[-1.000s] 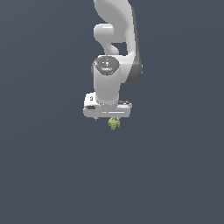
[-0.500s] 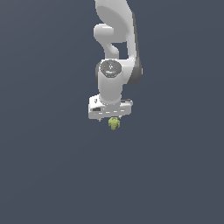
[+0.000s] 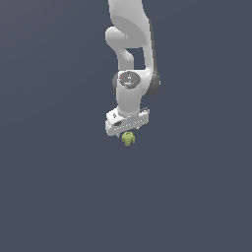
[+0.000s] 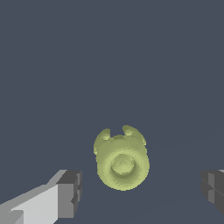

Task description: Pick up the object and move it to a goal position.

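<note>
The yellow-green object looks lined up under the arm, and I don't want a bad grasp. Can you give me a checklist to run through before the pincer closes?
1. Pincer open: ok, both fingers stand apart in the wrist view.
2. Yellow-green object between the fingers: ok, with a gap on each side.
3. Fingers not touching the object: ok.
4. Object centred: not ok, it sits nearer one finger than the other.
5. Fingers low enough to grip: cannot tell; in the exterior view the object shows just below the white bar.
6. Goal position marked: cannot tell, none shows in either view.
</note>
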Tool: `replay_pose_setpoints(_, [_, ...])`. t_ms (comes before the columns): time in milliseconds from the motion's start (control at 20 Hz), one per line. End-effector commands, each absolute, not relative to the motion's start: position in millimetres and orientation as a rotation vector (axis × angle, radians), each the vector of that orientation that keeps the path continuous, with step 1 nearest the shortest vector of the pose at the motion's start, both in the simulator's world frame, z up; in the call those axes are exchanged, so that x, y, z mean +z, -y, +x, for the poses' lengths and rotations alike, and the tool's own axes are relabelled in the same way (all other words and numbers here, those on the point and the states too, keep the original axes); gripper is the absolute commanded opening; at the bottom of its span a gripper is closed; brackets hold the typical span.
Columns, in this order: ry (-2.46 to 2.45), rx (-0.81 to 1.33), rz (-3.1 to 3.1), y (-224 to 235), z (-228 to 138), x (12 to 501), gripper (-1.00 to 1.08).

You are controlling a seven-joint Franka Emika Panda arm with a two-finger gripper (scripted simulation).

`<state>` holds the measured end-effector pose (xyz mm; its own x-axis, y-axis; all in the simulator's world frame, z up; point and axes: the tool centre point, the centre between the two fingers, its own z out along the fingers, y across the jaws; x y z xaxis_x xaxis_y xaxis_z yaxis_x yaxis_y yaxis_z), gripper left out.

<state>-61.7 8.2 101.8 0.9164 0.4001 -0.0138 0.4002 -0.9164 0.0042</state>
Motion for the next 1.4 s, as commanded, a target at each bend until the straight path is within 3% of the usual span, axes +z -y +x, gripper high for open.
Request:
replay_pose_setpoints(0, [-0.709,-0.011,3.056,-12,-68,97,1.00])
replay_pose_setpoints(650, [-0.800,-0.002,3.038,-16,-76,87,1.00])
replay_pose_setpoints(1350, [-0.808,0.000,3.036,-17,-77,40,1.00])
